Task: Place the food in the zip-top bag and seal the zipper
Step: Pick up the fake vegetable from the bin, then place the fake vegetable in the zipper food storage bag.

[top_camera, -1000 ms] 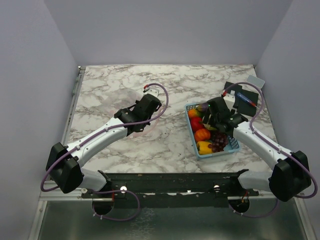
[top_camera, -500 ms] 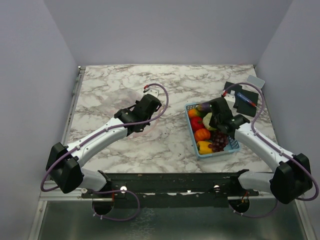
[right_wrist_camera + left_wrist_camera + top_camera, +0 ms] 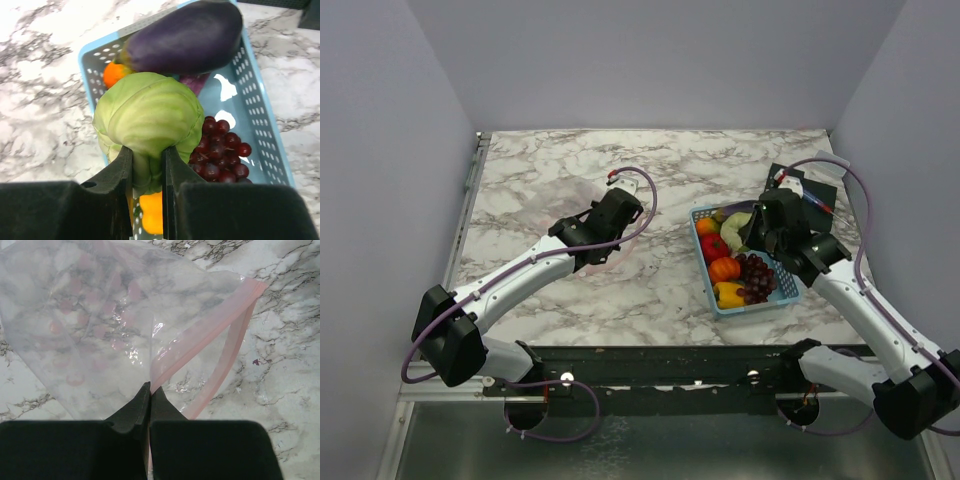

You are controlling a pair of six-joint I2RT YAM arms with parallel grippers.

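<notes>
While the right gripper (image 3: 147, 152) clamps the pale-green cabbage (image 3: 150, 112), the left gripper (image 3: 150, 388) pinches the clear crinkly bag (image 3: 85, 320) by its pink zipper (image 3: 210, 327).

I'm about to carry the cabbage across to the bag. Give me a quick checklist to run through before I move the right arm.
1. Right gripper closed on the cabbage: ok, it is pinched at its lower part.
2. Cabbage lifted clear of the basket: cannot tell; it hangs over the eggplant and grapes.
3. Left gripper closed on the zip-top bag: ok, it pinches the bag near the mouth.
4. Zipper unsealed: ok, its two strips stand apart.
5. Mouth wide enough for the cabbage: cannot tell.
</notes>
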